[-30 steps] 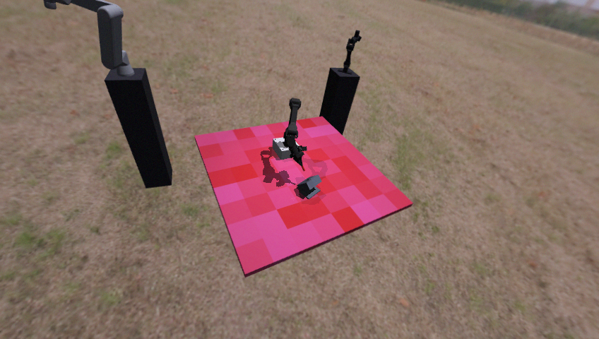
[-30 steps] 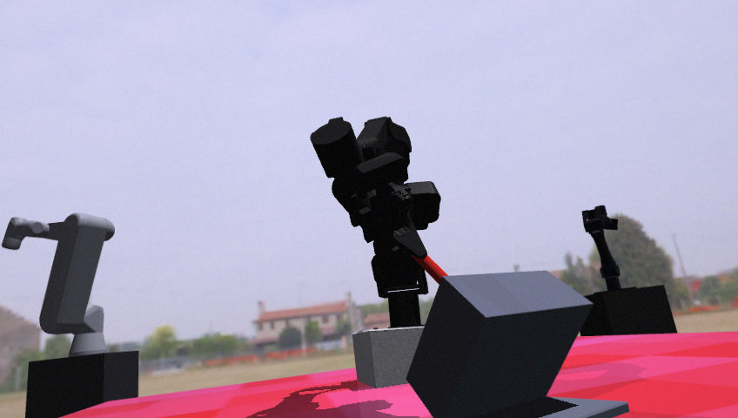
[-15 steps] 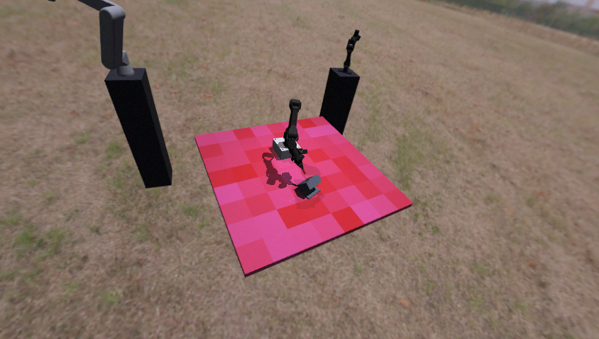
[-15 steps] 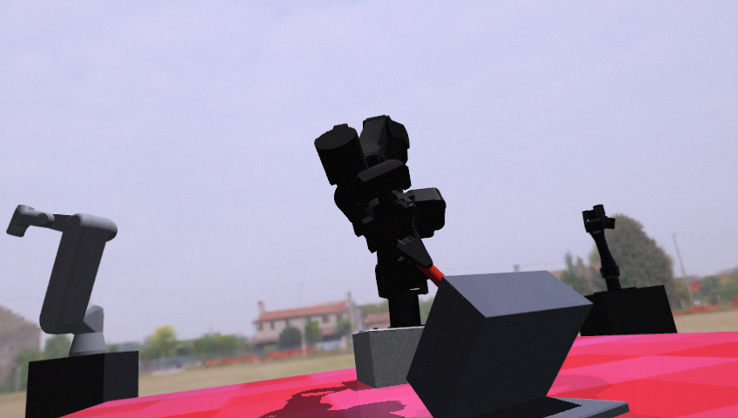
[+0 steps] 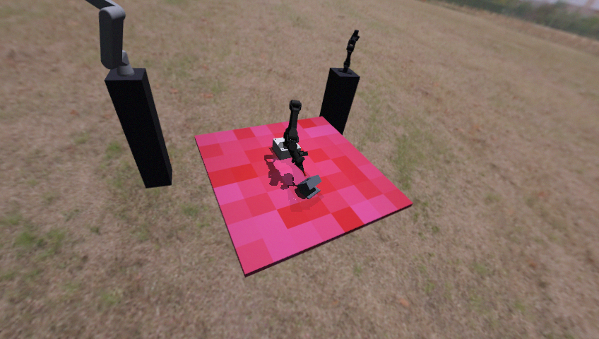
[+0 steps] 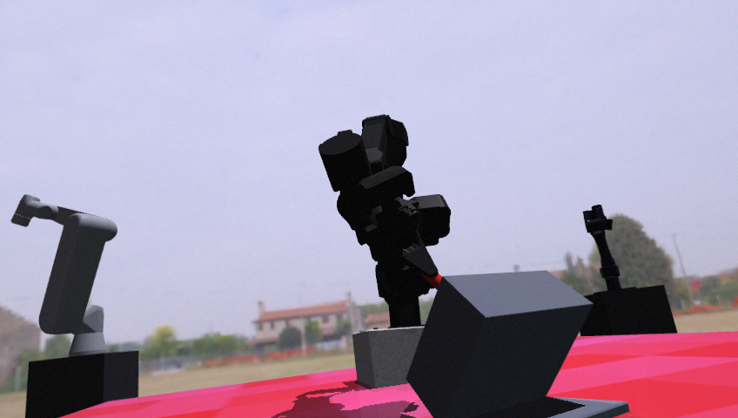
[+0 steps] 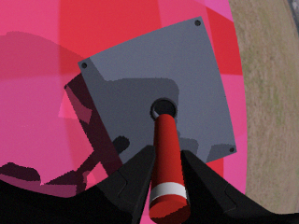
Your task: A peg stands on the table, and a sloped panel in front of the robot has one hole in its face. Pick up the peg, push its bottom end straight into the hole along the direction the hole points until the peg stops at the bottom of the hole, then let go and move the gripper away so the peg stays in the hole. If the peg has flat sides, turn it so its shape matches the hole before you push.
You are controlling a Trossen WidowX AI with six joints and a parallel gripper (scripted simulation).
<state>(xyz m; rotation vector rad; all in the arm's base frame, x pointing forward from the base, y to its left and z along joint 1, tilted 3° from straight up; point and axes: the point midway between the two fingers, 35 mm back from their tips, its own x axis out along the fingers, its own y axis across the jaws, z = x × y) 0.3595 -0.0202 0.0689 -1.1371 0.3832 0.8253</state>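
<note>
The red round peg (image 7: 166, 145) (image 6: 433, 279) has a white band near its top end. My gripper (image 7: 166, 156) is shut on it. In the wrist view the peg's far end lies at the near rim of the round hole (image 7: 163, 109) in the grey sloped panel (image 7: 201, 89) (image 6: 497, 341) (image 5: 309, 185); the hole's dark inside shows beyond the end. Whether the end touches the face or has entered the hole cannot be told. In the exterior view the panel's block hides the peg's lower end and the face with the hole.
The arm's pale base block (image 5: 282, 150) (image 6: 385, 357) stands behind the panel on the pink and red table (image 5: 252, 247). A grey arm on a black pillar (image 5: 138, 134) stands to the left in the top view, and a black arm on a pillar (image 5: 339, 96) stands behind, right.
</note>
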